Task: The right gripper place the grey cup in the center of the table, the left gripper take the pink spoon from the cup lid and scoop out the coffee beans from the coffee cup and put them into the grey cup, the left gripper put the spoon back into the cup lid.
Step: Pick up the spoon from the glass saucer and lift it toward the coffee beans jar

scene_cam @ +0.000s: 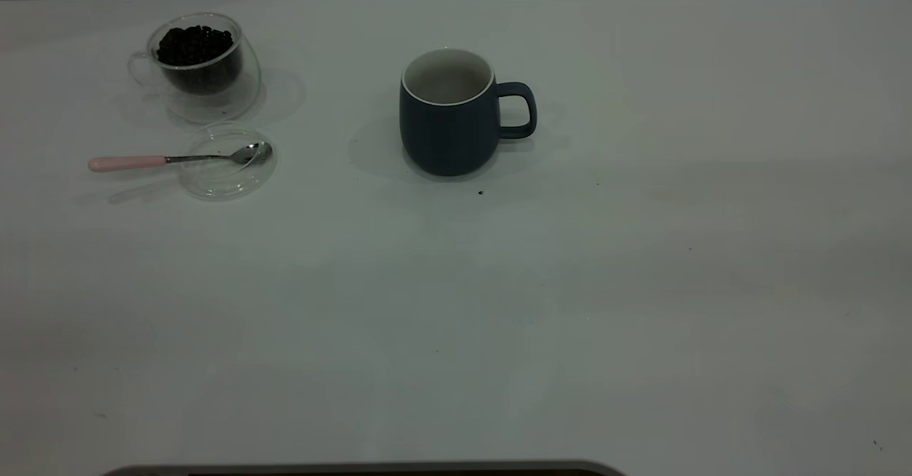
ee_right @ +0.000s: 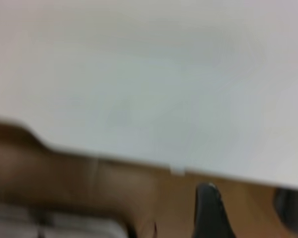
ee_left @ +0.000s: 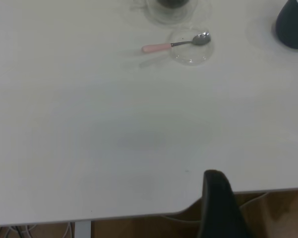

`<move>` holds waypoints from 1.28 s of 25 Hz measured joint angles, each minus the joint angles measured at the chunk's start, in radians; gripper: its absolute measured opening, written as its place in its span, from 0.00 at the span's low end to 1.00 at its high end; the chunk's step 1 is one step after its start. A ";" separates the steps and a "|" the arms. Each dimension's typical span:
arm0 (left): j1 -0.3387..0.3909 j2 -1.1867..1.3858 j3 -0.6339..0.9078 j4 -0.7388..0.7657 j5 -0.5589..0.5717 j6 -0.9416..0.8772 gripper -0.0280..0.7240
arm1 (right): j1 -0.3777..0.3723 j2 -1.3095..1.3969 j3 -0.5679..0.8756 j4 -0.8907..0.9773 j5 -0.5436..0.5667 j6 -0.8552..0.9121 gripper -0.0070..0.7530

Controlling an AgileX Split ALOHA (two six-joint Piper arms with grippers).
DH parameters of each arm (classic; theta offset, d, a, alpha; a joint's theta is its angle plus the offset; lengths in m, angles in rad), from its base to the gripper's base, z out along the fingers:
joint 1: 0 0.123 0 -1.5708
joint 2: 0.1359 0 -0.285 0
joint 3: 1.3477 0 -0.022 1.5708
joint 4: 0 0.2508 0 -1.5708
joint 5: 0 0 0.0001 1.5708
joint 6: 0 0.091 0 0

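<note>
The grey cup (scene_cam: 449, 116) stands upright near the middle of the table (scene_cam: 641, 283), its handle pointing right and its white inside bare. At the far left, the clear coffee cup (scene_cam: 203, 63) holds coffee beans (scene_cam: 194, 45). In front of it lies the cup lid (scene_cam: 226, 161), with the pink spoon (scene_cam: 171, 159) resting across it, bowl on the glass and handle sticking out left. Neither gripper shows in the exterior view. The left gripper (ee_left: 260, 198) hangs open past the table's edge, far from the spoon (ee_left: 176, 44) and lid (ee_left: 191, 49). The right gripper (ee_right: 248, 198) is open too, holding nothing.
A few dark specks (scene_cam: 480, 192) dot the white top near the grey cup. The table's edge (ee_left: 139, 215) with brown floor beyond it runs through the left wrist view, and the same edge (ee_right: 179, 171) crosses the right wrist view. A dark rim (scene_cam: 356, 469) lines the exterior view's bottom.
</note>
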 joint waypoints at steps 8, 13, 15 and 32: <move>0.000 0.000 0.000 0.000 0.000 0.002 0.67 | -0.153 -0.372 0.000 0.001 0.012 0.000 0.66; 0.000 0.000 0.000 0.000 0.000 0.002 0.67 | -0.157 -0.379 0.000 0.004 0.014 -0.001 0.66; 0.000 0.000 0.000 0.000 0.000 0.002 0.67 | -0.157 -0.379 0.000 0.006 0.014 -0.011 0.66; 0.000 0.000 0.000 -0.001 0.000 0.002 0.67 | -0.157 -0.379 0.001 0.110 0.014 -0.190 0.66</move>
